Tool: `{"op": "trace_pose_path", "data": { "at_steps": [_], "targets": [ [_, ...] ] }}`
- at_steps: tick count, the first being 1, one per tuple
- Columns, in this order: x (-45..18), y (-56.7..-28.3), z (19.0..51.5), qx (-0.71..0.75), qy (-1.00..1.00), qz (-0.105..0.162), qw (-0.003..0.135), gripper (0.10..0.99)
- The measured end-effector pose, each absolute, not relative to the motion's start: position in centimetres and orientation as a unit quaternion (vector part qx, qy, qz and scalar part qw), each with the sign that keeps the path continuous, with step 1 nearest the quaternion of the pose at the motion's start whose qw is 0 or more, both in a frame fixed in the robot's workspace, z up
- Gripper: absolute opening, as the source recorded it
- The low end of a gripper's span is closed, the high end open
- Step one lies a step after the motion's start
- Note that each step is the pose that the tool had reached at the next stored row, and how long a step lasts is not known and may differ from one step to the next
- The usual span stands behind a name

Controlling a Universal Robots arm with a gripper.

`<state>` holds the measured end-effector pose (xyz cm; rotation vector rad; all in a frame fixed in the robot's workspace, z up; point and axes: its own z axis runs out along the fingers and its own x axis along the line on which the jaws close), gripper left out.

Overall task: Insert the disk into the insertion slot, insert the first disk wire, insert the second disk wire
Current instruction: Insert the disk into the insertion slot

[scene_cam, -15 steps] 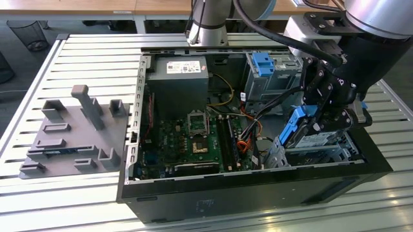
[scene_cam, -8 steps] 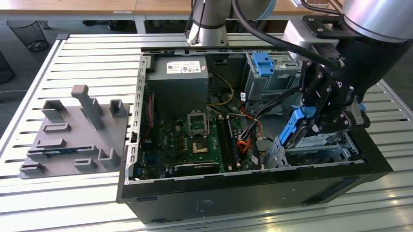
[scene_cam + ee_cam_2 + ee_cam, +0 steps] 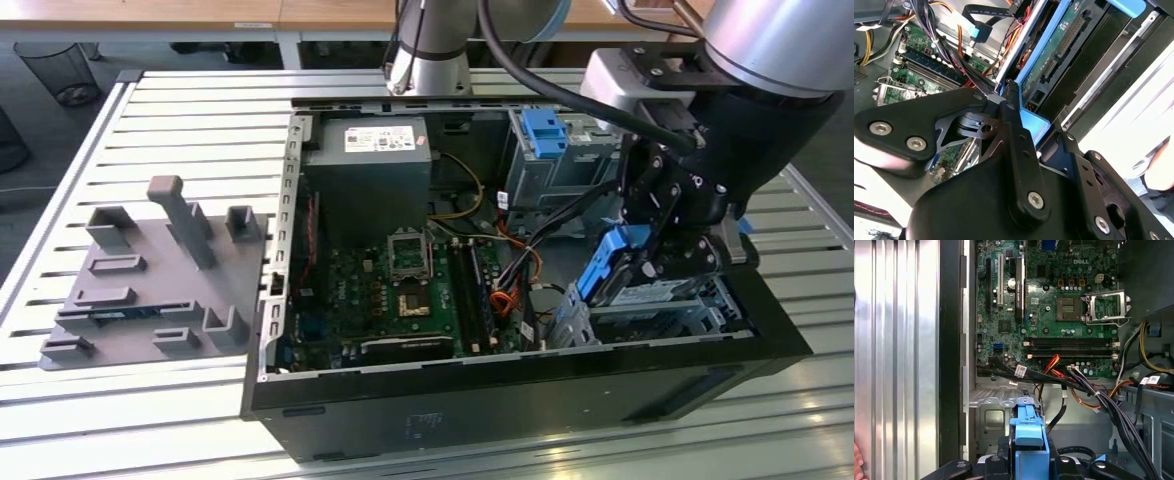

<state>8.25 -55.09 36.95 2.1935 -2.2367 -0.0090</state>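
Note:
My gripper (image 3: 643, 268) is shut on the disk (image 3: 617, 262), a drive in a bright blue carrier. It holds the disk tilted on edge over the insertion slot (image 3: 661, 315), the perforated light-grey cage at the case's front on the exterior view's right. In the second wrist view the disk (image 3: 1064, 45) shows its green circuit side, and a black finger (image 3: 1010, 107) presses the blue frame. The first wrist view has the blue carrier (image 3: 1029, 432) clamped just before the grey slot (image 3: 996, 412). Loose wires (image 3: 1089, 390) hang beside it.
A taller grey bay with a blue latch (image 3: 547, 135) stands behind the slot. The motherboard (image 3: 400, 280) and the power supply (image 3: 367, 170) fill the open case. A grey fixture plate (image 3: 147, 280) lies on the slatted table. A person's hand (image 3: 1161, 170) is near the case.

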Motion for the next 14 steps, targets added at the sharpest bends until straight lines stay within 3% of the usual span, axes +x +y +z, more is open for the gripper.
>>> {"op": "trace_pose_path", "data": {
  "at_steps": [14],
  "targets": [
    [8.25,-55.09,36.02,0.700,-0.714,-0.003,0.004,0.369]
  ]
}}
